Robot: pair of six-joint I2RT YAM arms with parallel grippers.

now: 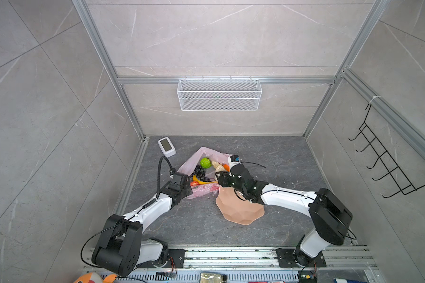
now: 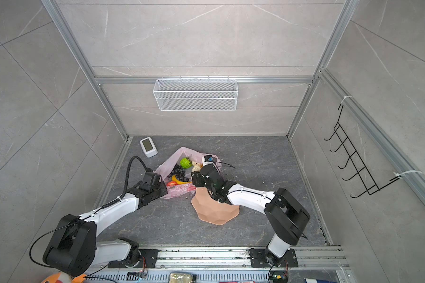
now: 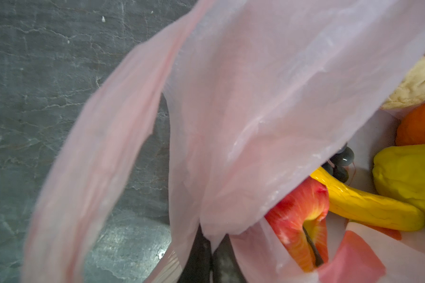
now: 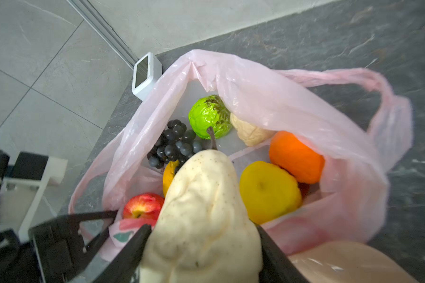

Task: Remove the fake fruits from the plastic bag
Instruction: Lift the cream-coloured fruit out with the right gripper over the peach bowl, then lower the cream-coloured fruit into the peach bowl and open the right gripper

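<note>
The pink plastic bag (image 1: 201, 153) lies open on the dark floor, and the right wrist view looks down into its mouth (image 4: 280, 98). Inside it are a bumpy green fruit (image 4: 209, 117), a dark grape bunch (image 4: 174, 144), an orange piece (image 4: 295, 156), a yellow piece (image 4: 268, 191), a red apple (image 4: 142, 205), a banana (image 3: 368, 205) and a beige piece (image 4: 250, 134). My right gripper (image 4: 203, 230) is shut on a pale speckled pear (image 4: 201, 196) above the bag's near edge. My left gripper (image 3: 211, 257) is shut on the bag's rim (image 3: 255, 98) at its left side.
The peach scalloped plate (image 1: 241, 210) sits just in front of the bag, under my right arm. A small white device (image 1: 166, 146) stands at the back left corner. A wire basket (image 1: 219, 94) hangs on the back wall, and a black hook rack (image 1: 388, 156) on the right wall.
</note>
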